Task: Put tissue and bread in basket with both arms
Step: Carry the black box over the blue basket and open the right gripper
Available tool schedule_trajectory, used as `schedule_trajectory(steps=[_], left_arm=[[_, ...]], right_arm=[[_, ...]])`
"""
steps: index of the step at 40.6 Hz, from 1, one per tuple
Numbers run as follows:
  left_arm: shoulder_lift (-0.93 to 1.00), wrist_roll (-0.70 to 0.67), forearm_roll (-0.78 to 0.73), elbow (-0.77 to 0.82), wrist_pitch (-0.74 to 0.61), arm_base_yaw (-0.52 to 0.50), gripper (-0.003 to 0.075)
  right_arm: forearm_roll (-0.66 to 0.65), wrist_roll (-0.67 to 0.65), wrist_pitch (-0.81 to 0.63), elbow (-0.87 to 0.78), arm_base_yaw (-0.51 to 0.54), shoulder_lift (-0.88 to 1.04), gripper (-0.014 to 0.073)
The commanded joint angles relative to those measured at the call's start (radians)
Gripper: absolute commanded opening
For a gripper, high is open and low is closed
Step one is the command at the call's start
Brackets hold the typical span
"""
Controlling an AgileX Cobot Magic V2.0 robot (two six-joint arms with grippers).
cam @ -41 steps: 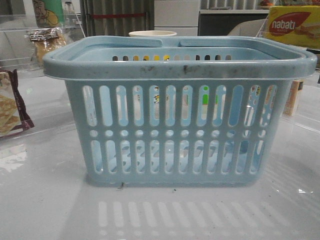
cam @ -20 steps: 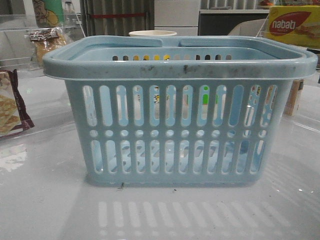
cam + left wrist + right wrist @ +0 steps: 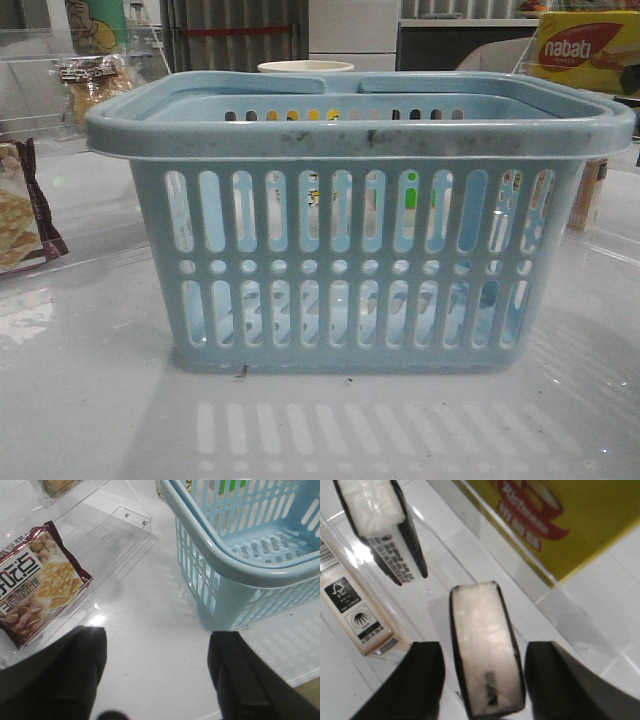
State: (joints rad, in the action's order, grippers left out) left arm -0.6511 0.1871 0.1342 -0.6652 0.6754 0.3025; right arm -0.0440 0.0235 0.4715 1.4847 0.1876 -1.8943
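Light-blue basket [image 3: 360, 220] is being seen upright at table [image 3: 90, 400] centre, nothing of the task visible inside through the slots. Bread [image 3: 88, 85] in clear wrapper is being kept far back on the left, behind a maroon-edged snack bag [image 3: 35, 580] leaning in a clear rack [image 3: 117, 535]. Left gripper [image 3: 157, 675] is being held spread wide over bare table beside the basket corner, nothing between the fingers. Right gripper [image 3: 482, 690] is being held apart around a black-edged tissue packet [image 3: 487, 652]; finger contact cannot be told. Yellow box [image 3: 560, 515] is being seen close beside it.
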Motion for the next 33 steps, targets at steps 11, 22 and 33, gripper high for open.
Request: schedule_trajectory(steps=[11,22,33], left_arm=[[-0.006,0.003,0.014,-0.027,-0.072,0.007,0.0488],[-0.006,0.003,0.014,-0.027,-0.072,0.007,0.0488],[-0.006,0.003,0.014,-0.027,-0.072,0.007,0.0488]], right_arm=[[-0.018,0.001,-0.059,0.038,0.004,0.106,0.0181],[-0.018,0.001,0.05,0.038,-0.054,0.322,0.0181],[-0.017,0.001,0.186,0.038,-0.257,0.524,0.0181]])
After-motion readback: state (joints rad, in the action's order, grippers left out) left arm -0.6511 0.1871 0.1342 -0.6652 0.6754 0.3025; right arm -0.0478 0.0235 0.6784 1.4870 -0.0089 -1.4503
